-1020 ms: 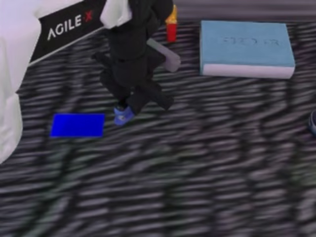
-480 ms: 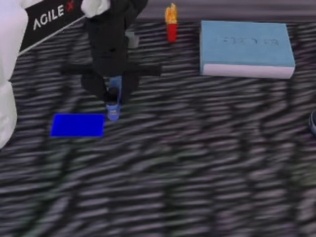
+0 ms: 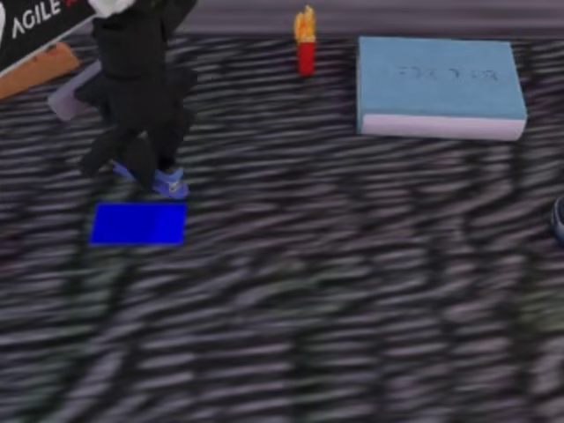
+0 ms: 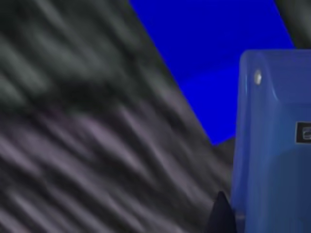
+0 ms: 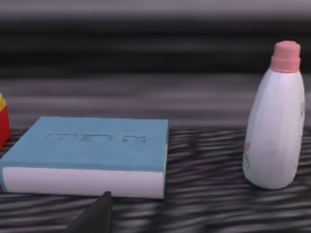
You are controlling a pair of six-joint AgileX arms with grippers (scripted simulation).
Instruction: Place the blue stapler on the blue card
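Left gripper (image 3: 157, 174) pinching stapler (image 3: 167, 182), swung left from a second ago, now just beyond card's (image 3: 137, 224) far edge (not over it); lowering comes next.

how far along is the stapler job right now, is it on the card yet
Done: the blue stapler is picked up, gripped by the left hand.
In hand: it is held at the far edge of the blue card; the left wrist view shows the card just beyond the stapler.
Left: bring it fully over the card, set it down and let go. The card lies bare. The right arm is out of the top view.
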